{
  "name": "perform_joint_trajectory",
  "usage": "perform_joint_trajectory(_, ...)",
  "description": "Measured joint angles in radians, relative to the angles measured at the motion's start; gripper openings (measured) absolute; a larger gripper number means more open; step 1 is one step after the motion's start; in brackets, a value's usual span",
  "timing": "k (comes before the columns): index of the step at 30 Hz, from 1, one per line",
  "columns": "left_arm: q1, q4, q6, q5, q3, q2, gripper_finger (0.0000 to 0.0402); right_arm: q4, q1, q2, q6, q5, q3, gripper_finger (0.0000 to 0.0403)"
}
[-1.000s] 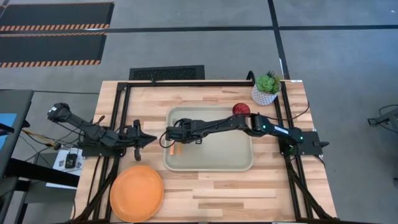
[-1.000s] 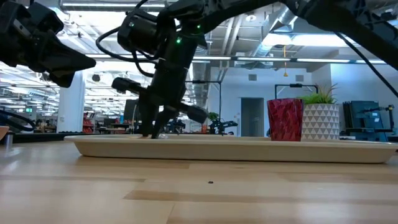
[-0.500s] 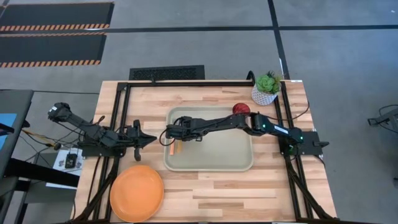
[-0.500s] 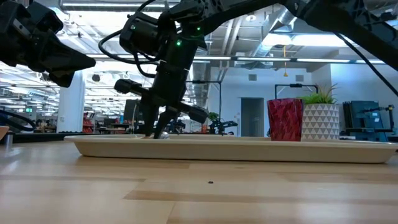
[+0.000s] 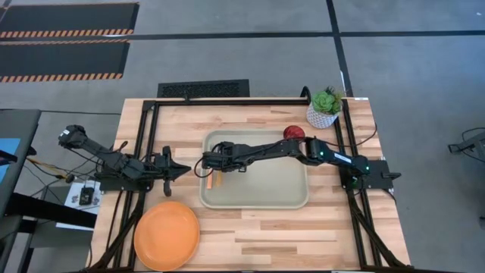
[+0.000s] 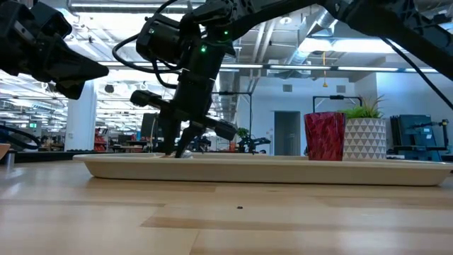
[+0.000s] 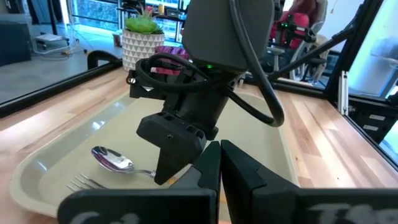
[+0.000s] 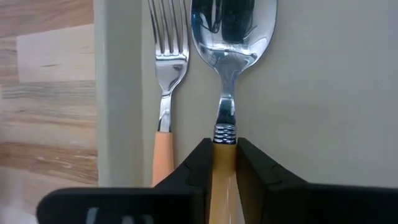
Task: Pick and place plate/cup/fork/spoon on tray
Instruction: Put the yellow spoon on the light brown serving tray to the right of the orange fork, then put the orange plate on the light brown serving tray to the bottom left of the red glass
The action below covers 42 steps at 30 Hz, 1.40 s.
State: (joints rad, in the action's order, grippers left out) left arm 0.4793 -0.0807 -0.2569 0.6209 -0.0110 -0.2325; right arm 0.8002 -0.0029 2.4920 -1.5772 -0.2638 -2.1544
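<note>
The beige tray lies mid-table. The fork and the spoon lie side by side on its floor along its left rim, bowl and tines toward the far edge; both also show in the left wrist view, spoon and fork. My right gripper reaches across the tray and is shut on the spoon. My left gripper hovers shut and empty left of the tray. The orange plate lies at the near left. The dark red cup stands by the tray's far right corner. My right gripper pinches the spoon's orange handle just behind the ribbed metal neck, between its two fingers. The fingers come from above, slanting down. The spoon lies flat on the tray floor, its bowl up, beside the fork.
A white pot with a green plant stands at the far right corner behind the cup. Black frame rails run along the table's left, right and far sides. Bare wood lies between the plate and the near right corner.
</note>
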Motion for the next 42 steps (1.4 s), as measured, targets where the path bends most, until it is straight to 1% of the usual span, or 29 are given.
perform_joint_trajectory(10,0.000,0.000,-0.005,-0.007,0.000,0.000,0.0000,0.003,0.000,0.000,-0.011,0.002,0.000,0.0109)
perform_joint_trajectory(22,0.000,0.000,-0.013,-0.015,0.000,0.000,0.0000,0.007,0.000,0.000,-0.011,0.001,0.000,0.0130)
perform_joint_trajectory(24,0.001,0.000,-0.014,-0.026,0.000,0.000,0.0000,0.010,0.000,0.000,0.017,0.000,0.000,0.0129)
perform_joint_trajectory(26,0.010,0.000,-0.014,-0.033,0.000,0.000,0.0000,0.034,0.000,-0.005,0.054,0.000,0.000,0.0125)
perform_joint_trajectory(30,0.035,0.000,-0.012,-0.032,0.000,0.000,0.0000,0.175,0.009,-0.049,0.115,-0.042,0.000,0.0102)
perform_joint_trajectory(32,0.047,0.000,-0.002,-0.032,0.000,0.000,0.0000,0.241,0.025,-0.073,0.187,-0.077,0.000,0.0080)
perform_joint_trajectory(36,0.066,0.000,0.015,-0.032,0.000,0.000,0.0000,0.326,0.085,-0.119,0.348,-0.149,0.000,0.0016)
perform_joint_trajectory(38,0.074,0.000,0.020,-0.032,0.000,0.000,0.0000,0.338,0.120,-0.128,0.423,-0.183,-0.001,0.0011)
perform_joint_trajectory(42,0.088,0.000,0.024,-0.045,0.000,0.000,0.0000,0.288,0.171,-0.120,0.601,-0.185,-0.001,0.0006)
